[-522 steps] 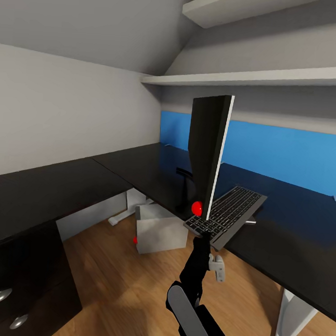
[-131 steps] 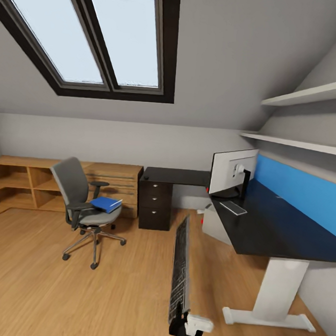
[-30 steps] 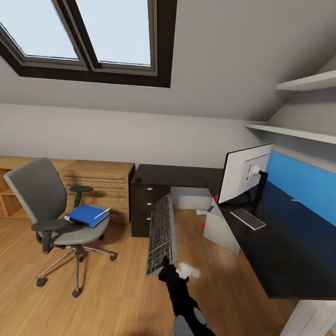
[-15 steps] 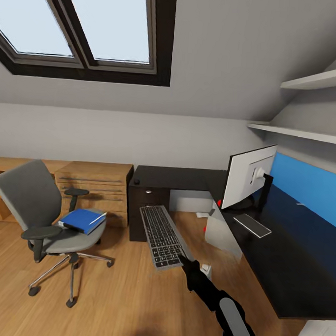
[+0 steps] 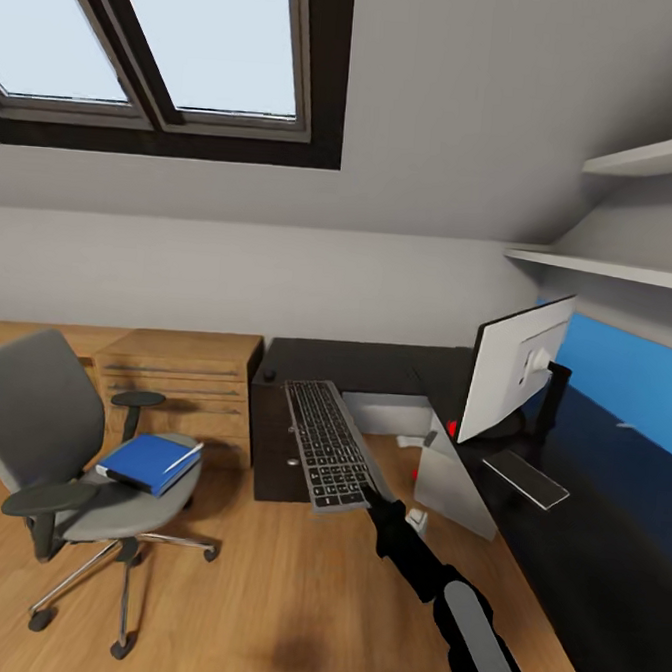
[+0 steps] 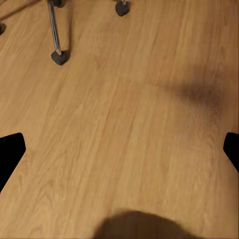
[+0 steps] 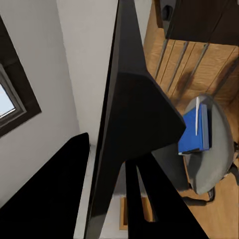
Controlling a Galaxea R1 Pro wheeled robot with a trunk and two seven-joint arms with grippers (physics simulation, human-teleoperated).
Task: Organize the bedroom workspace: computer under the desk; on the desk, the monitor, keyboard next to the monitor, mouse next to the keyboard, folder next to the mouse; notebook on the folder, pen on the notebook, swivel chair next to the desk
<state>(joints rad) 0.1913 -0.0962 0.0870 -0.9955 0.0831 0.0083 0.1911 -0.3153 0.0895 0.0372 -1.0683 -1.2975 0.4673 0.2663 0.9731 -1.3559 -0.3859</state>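
Here my right fingers [image 5: 373,499] pinch the keyboard [image 5: 326,444] by its near edge, held level short of the counter [image 5: 364,358], to lay it beside the monitor [image 5: 511,366].

The right arm [image 5: 438,594] is reaching forward and up from the lower right of the head view, its black forearm stretched out; the right gripper [image 5: 373,499] is clamping the near short edge of the keyboard [image 5: 326,444]; the left gripper [image 6: 119,149] is pointing down, fingers [image 6: 9,152] spread wide apart, holding nothing.
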